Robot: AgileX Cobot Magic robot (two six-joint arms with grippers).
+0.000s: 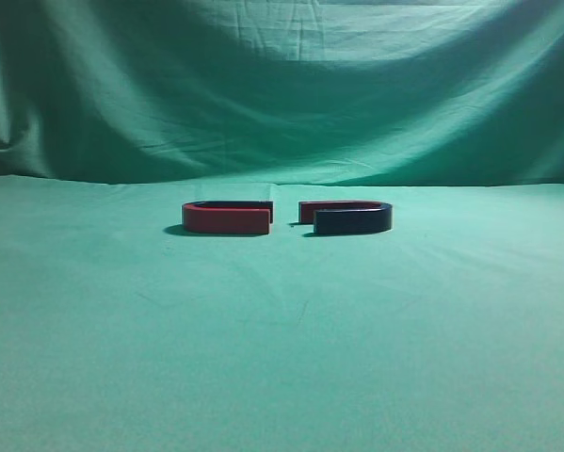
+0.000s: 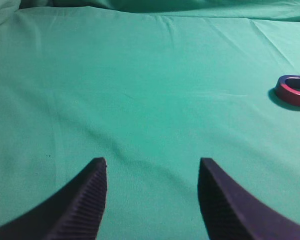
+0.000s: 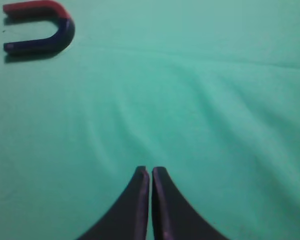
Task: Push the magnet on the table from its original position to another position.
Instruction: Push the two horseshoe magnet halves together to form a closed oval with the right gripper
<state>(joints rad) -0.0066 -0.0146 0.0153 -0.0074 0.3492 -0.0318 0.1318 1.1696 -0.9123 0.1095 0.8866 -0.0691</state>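
The magnet [image 1: 353, 219] lies flat on the table [image 1: 282, 320], right of centre, its near arm navy blue and its far arm red, its open end facing left. It also shows at the top left of the right wrist view [image 3: 42, 31]. My right gripper [image 3: 150, 172] is shut and empty, over bare cloth well away from the magnet. My left gripper [image 2: 152, 162] is open and empty over bare cloth. Neither gripper shows in the exterior view.
A second U-shaped magnet [image 1: 227, 217] with a red near face lies left of the first, open ends facing each other with a small gap. Its curved end shows at the right edge of the left wrist view [image 2: 295, 91]. A draped green backdrop [image 1: 282, 85] hangs behind.
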